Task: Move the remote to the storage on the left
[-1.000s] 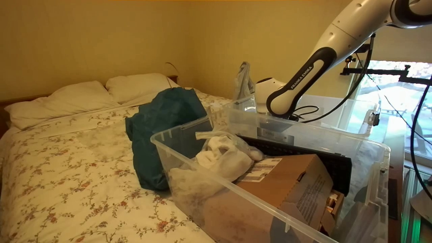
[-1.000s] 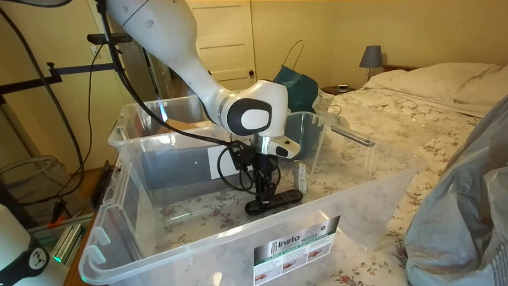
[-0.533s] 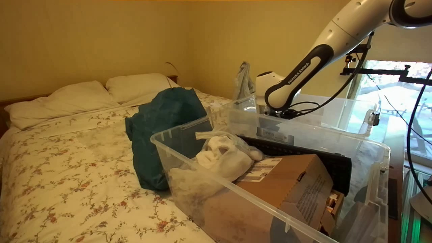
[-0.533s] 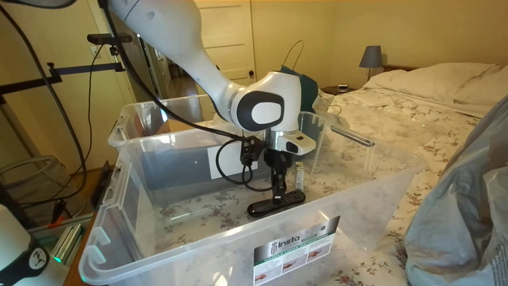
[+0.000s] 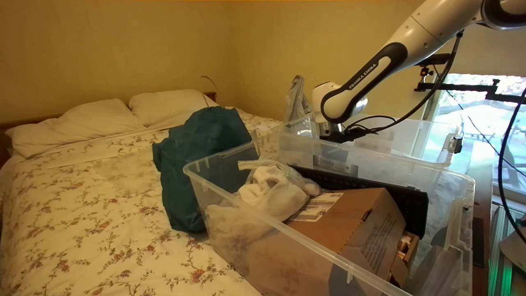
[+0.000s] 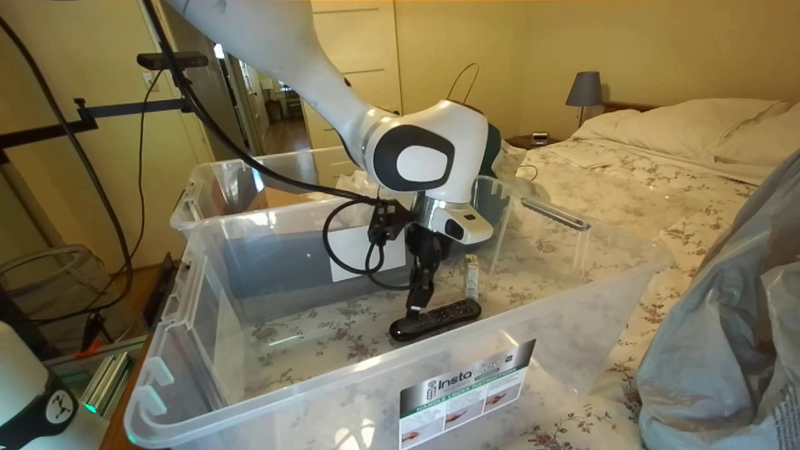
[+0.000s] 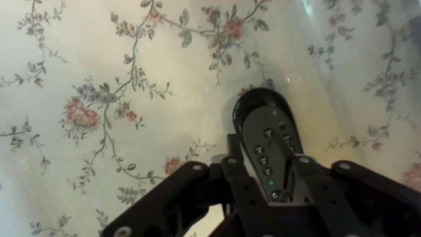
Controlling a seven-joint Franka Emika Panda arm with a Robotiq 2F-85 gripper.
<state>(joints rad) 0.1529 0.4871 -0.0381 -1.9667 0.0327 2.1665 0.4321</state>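
Note:
The remote (image 6: 447,316), slim and black with round buttons, lies flat on the floor of the storage (image 6: 581,331), a large clear tub over white floral fabric. In an exterior view the storage (image 5: 404,142) stands at the back and the remote is hidden. My gripper (image 6: 417,309) reaches down into the storage, tilted, its fingertips at the near-left part of the remote. In the wrist view my gripper (image 7: 256,141) is partly open. Its left finger is beside the remote (image 7: 263,113) and its right finger is over the remote's top face. I cannot tell whether they touch it.
A small white carton (image 6: 472,278) stands inside the storage near the remote. A second clear tub (image 5: 246,207) holds a brown cardboard box (image 5: 345,218) and white bagged cloth. A teal bag (image 5: 197,164) and a grey plastic bag (image 6: 712,350) stand near the tubs on the bed.
The arm has risen. The gripper went right, then its fingertips swung back left along the remote as it tilted. The remote shifted slightly right early on, then stayed still.

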